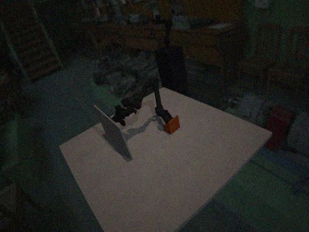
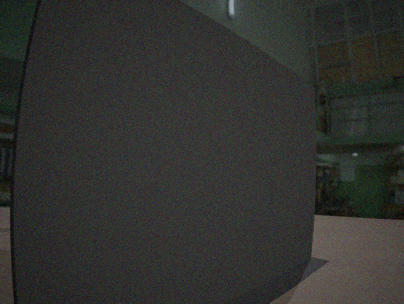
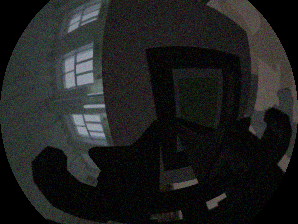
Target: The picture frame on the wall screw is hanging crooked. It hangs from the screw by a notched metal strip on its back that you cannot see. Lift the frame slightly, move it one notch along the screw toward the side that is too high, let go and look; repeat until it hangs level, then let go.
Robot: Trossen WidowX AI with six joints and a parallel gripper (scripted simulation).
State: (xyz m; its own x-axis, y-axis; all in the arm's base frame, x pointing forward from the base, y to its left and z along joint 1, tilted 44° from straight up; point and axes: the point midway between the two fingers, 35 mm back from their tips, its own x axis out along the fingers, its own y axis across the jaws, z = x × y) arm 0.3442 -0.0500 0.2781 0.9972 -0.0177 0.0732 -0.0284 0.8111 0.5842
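Observation:
The picture frame (image 3: 161, 80), black with a pale inner border and a dark green picture, shows in front of the grey upright wall panel (image 1: 116, 137) (image 2: 163, 145) (image 3: 129, 75) in the wrist view. My gripper (image 1: 118, 118) (image 3: 165, 121) is shut on the near edge of the frame, at the panel's front side. The fingers hide that edge. The frame looks slightly turned against the panel's edge, but its tilt is hard to judge in the dark wrist view. The screw and the notched strip are hidden. The exterior camera sees only the panel's plain back.
The panel stands on a pale table (image 1: 180, 172) near its left edge. An orange block (image 1: 172, 125) is on the table to the right of the arm, close to a dark arm-like post (image 1: 158, 97). Shadows of the arm fall between block and panel.

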